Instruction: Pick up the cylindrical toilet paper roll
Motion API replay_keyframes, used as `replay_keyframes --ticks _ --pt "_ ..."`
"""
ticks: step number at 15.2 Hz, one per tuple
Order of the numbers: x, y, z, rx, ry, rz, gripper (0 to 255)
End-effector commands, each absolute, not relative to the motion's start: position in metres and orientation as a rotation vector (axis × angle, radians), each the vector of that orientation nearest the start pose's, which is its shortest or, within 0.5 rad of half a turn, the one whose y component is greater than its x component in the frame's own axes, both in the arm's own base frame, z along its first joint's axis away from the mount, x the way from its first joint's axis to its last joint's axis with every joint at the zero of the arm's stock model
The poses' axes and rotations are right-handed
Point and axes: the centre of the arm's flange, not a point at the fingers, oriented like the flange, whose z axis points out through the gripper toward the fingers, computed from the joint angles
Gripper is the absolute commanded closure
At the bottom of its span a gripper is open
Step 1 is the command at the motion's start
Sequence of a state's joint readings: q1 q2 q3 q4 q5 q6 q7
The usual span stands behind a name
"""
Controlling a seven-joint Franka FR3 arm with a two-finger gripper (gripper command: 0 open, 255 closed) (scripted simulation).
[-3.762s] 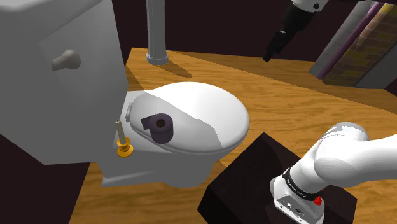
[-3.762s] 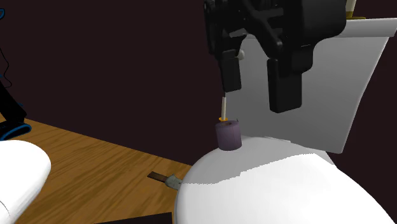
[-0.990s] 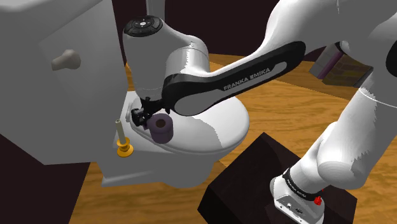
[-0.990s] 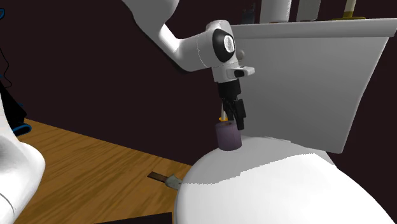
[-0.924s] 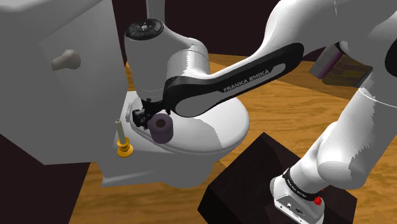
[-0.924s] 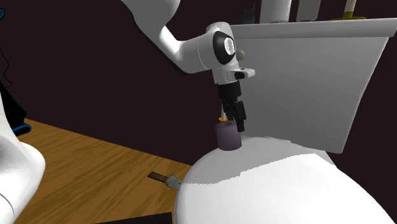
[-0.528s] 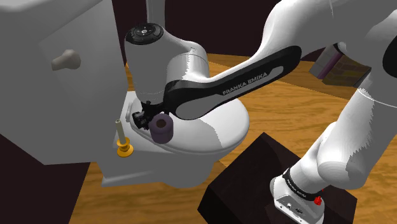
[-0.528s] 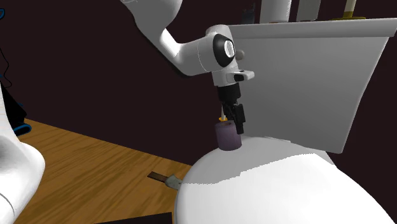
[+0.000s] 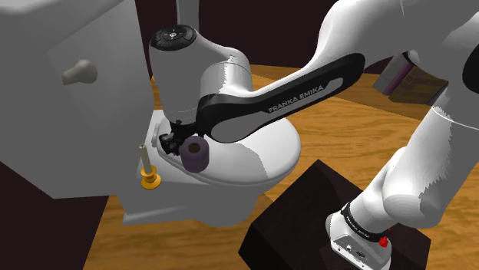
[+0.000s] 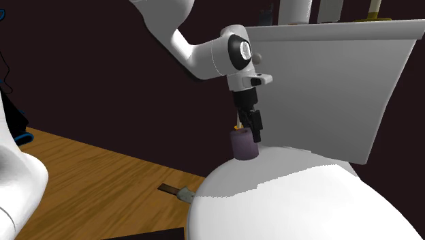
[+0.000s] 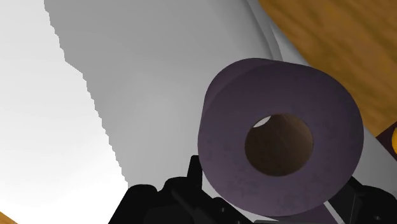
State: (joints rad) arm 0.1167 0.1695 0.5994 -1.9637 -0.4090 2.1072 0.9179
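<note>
A dark purple toilet paper roll (image 9: 194,156) stands upright on the closed white toilet lid (image 9: 261,146), its hollow core facing up. My gripper (image 9: 178,143) reaches down on the tank side of it, and the fingers clasp the roll. In the second exterior view the roll (image 10: 244,146) rests at the back of the lid (image 10: 286,198), with my gripper (image 10: 250,127) coming down onto it from above. In the wrist view the roll (image 11: 222,137) sits tight between the black fingers (image 11: 193,168) of my gripper (image 11: 275,179).
The white tank (image 9: 69,92) with its flush lever (image 9: 79,73) rises just behind the gripper. A gold-based stick (image 9: 148,172) stands on the toilet's ledge behind the lid. A grey pipe (image 9: 184,46) is behind. Wooden floor (image 9: 345,115) lies beyond, and the dark stand (image 9: 307,222) is at the lower right.
The arm has swung down from high at the upper right to the roll. Over the last second it barely shifted, and the fingers have drawn in against the roll.
</note>
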Motion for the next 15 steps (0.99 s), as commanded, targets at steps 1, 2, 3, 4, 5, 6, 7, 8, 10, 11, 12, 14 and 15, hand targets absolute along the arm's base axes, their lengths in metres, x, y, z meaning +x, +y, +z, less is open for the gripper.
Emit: replay_keyframes --ticks 1,2,3,4,5,6,7,8,10,11,12,14,15 --pt "0.463 0.364 0.414 -3.293 -0.001 -0.322 255" --pt "0.463 0.364 0.42 -3.293 -0.001 -0.322 255" --pt "0.463 0.364 0.425 -3.293 -0.001 -0.322 255" --pt "0.463 0.364 0.43 -3.293 -0.001 -0.322 255" --pt "0.463 0.364 0.435 -3.293 -0.001 -0.322 255" --pt "0.463 0.364 0.441 -3.293 -0.001 -0.322 255" --pt "0.463 0.364 0.446 -3.293 -0.001 -0.322 255" --pt "0.463 0.364 0.451 -3.293 -0.001 -0.322 255" --pt "0.463 0.364 0.462 -3.293 -0.001 -0.322 255" --pt "0.463 0.364 0.467 -3.293 -0.001 -0.322 255" --pt "0.463 0.364 0.472 -3.293 -0.001 -0.322 255" --pt "0.463 0.364 0.478 -3.293 -0.001 -0.322 255" --pt "0.463 0.364 0.478 -3.293 -0.001 -0.322 255"
